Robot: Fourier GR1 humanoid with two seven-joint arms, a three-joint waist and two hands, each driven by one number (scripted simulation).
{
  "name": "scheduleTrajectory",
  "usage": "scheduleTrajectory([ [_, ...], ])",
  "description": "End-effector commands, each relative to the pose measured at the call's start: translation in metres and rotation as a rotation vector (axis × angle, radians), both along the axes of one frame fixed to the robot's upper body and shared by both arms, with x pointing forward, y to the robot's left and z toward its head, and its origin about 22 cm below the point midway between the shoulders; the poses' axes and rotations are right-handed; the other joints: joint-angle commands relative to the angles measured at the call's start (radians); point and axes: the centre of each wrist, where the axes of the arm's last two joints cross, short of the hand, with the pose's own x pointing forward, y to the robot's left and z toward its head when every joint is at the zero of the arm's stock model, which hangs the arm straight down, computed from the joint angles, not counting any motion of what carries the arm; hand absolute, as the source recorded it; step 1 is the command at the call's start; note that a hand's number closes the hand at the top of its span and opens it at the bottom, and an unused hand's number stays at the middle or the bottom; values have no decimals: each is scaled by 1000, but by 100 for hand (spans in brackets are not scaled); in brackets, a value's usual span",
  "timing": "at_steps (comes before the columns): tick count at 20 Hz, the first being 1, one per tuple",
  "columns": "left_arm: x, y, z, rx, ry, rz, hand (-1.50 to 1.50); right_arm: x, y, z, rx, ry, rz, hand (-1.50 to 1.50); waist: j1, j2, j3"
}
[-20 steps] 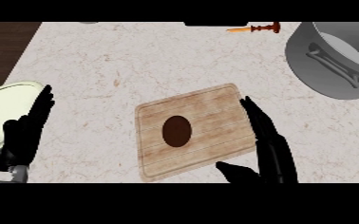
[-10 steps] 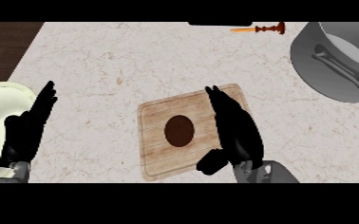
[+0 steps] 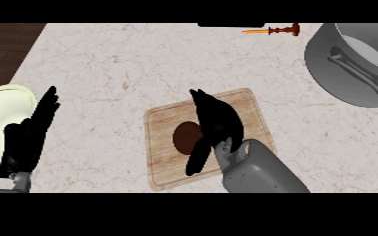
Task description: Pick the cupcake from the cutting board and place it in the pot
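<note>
Cupcake: the cupcake [image 3: 186, 135] sits as a dark oval left of centre on the cutting board [image 3: 164, 170], partly covered on its right by our hand.
Right hand: our right hand [image 3: 216, 121] lies over the board, fingers [image 3: 201, 101] extended, thumb [image 3: 198, 158] reaching down past the cupcake; nothing held yet.
Key relation: the cupcake lies just left of the palm, between thumb and fingers; we judge that closing inward would take it.
Left hand: our left hand [image 3: 28, 135] rests open at the tabletop's [image 3: 103, 70] left edge, well apart.
Pot: the pot [image 3: 347, 67] stands far right, on the right hand's side.
</note>
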Motion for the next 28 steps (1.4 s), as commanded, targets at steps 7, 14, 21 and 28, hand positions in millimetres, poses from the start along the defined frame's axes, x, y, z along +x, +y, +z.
scheduleTrajectory([
  [7, 0, 0, -4, 0, 11, 20, 0, 19, 31, -19, -224, 155, -27, -150, -6, -1, 1],
  [14, -4, -4, -18, -1, 5, 11, 0, 33, 40, -19, -246, 214, -16, -150, -6, 0, 1],
  [21, -11, -12, -6, -10, 2, -7, 0, 28, 48, -53, -262, 212, -59, -150, 5, 0, 1],
  [28, -8, -13, 4, -13, -5, -2, 0, 41, 43, -62, -286, 234, -50, -150, -3, 0, 1],
])
